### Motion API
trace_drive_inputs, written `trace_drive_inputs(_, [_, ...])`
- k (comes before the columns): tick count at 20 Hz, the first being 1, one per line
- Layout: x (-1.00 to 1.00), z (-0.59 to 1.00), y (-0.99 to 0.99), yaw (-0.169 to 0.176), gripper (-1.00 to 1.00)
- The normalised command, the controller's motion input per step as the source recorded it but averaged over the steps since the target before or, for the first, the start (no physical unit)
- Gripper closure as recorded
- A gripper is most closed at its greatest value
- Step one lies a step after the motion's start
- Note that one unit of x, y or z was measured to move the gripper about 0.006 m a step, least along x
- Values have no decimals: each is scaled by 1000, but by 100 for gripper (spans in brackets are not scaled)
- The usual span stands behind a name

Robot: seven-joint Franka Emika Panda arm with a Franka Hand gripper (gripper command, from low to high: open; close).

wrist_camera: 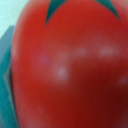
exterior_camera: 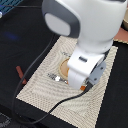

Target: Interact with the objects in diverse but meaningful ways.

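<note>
The red round tomato (wrist_camera: 70, 70) with its green leaf top fills almost the whole wrist view, very close to the camera and blurred. A teal strip (wrist_camera: 6, 80) shows beside it at the frame's edge. In the exterior view the white wrist housing of the arm (exterior_camera: 86, 69) hangs low over the woven mat (exterior_camera: 40, 85) and hides the fingers and the tomato. The fingers are shut on the tomato. The dark brown sausage stick (exterior_camera: 20, 74) lies on the black table off the mat, at the exterior view's left.
A round tan disc (exterior_camera: 63, 66) and a metal fork head (exterior_camera: 53, 76) lie on the mat, half hidden by the arm. An orange bit (exterior_camera: 82, 88) peeks out under the wrist. A black cable (exterior_camera: 35, 62) loops across the mat and table.
</note>
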Motion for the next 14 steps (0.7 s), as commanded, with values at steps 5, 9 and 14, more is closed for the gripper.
trace_drive_inputs(5, [-418,911,903,0,100])
trace_drive_inputs(9, [-764,572,792,0,100])
trace_drive_inputs(14, [-1000,199,544,0,100])
